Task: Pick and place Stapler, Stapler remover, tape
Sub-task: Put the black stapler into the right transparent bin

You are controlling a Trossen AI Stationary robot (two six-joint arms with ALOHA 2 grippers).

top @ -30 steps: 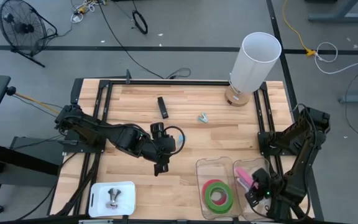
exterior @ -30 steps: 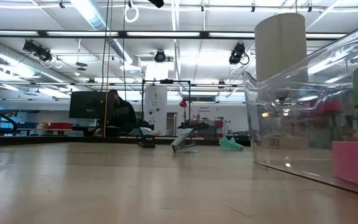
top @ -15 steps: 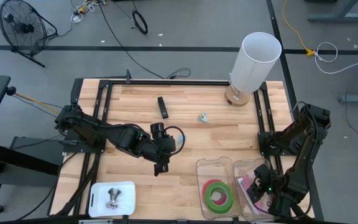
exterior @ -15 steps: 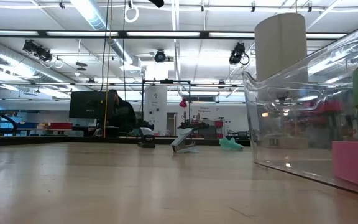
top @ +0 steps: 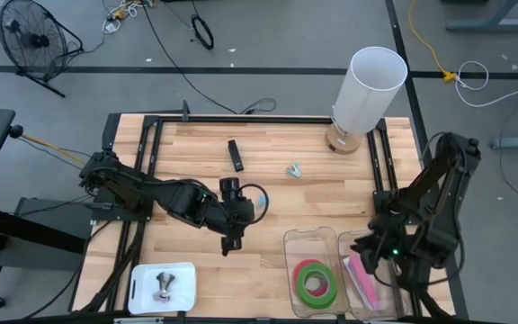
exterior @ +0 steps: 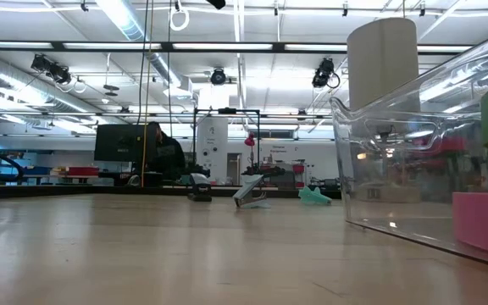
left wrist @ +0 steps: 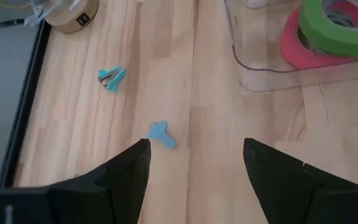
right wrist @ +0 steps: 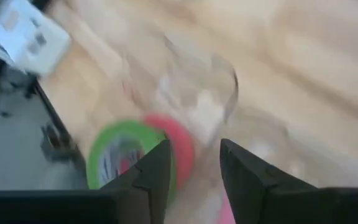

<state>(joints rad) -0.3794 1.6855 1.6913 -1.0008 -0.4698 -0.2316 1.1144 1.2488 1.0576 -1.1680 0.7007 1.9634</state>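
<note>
At the table's right front, the right gripper (top: pixel 378 255) is hanging over the two clear bins (top: pixel 311 237); its fingers (right wrist: pixel 156 171) are sitting a narrow gap apart with nothing visibly between them. The tape (top: pixel 316 281), a green roll stacked on a red-pink one, is lying in the left bin; a pink piece (top: pixel 361 275) is lying in the right bin. The right wrist view is blurred but is showing the green and red-pink rolls (right wrist: pixel 135 155) below the fingers. The left gripper (top: pixel 228 241) is hanging over the table's middle front, fingers (left wrist: pixel 126 171) apart, empty. The left wrist view is catching a small blue piece (left wrist: pixel 161 133) just ahead of the fingers, which the high view is not showing clearly, plus the blue stapler remover (left wrist: pixel 110 77) farther off and the tape rolls (left wrist: pixel 328 28) in the bin. The high view is showing the black stapler (top: pixel 235 154), the white cylinder (top: pixel 367 90) on its wooden base, and a white tray (top: pixel 142 288) holding a metal weight (top: pixel 164 286). The low view is showing neither gripper, but the bin wall (exterior: pixel 413 161), tape rolls and white cylinder, with the stapler (exterior: pixel 250 190) and remover (exterior: pixel 315 196) far across. No readable writing anywhere.
</note>
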